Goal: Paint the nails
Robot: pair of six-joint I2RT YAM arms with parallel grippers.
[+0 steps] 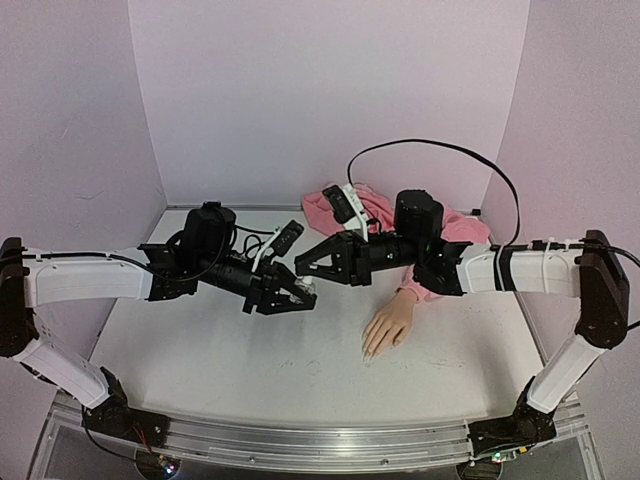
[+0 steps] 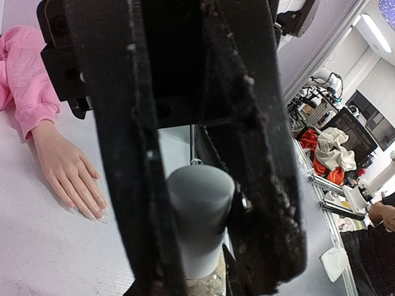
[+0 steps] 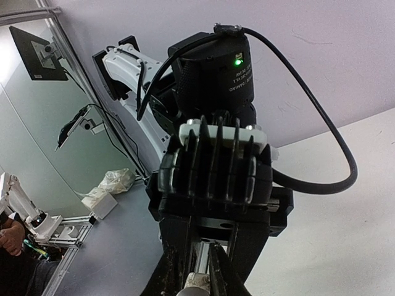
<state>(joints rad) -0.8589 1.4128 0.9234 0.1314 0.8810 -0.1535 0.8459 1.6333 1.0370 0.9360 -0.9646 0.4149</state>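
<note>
A beige mannequin hand (image 1: 390,322) lies palm down on the table, its pink sleeve (image 1: 462,230) running toward the back. Its pale glossy nails (image 1: 369,351) point at the front edge and also show in the left wrist view, nails (image 2: 92,213). Left of the hand, above the table, my left gripper (image 1: 298,297) is shut on a small clear bottle (image 2: 210,285). My right gripper (image 1: 303,268) meets it head-on and is open around the bottle's white cap (image 2: 200,209). The right wrist view shows the cap (image 3: 197,287) between the right gripper's (image 3: 199,279) dirty fingers (image 3: 165,277).
A black cable (image 1: 440,145) loops up behind the right arm. Pale pink walls (image 1: 330,90) close the back and both sides. A metal rail (image 1: 300,440) runs along the near edge of the white table (image 1: 250,370).
</note>
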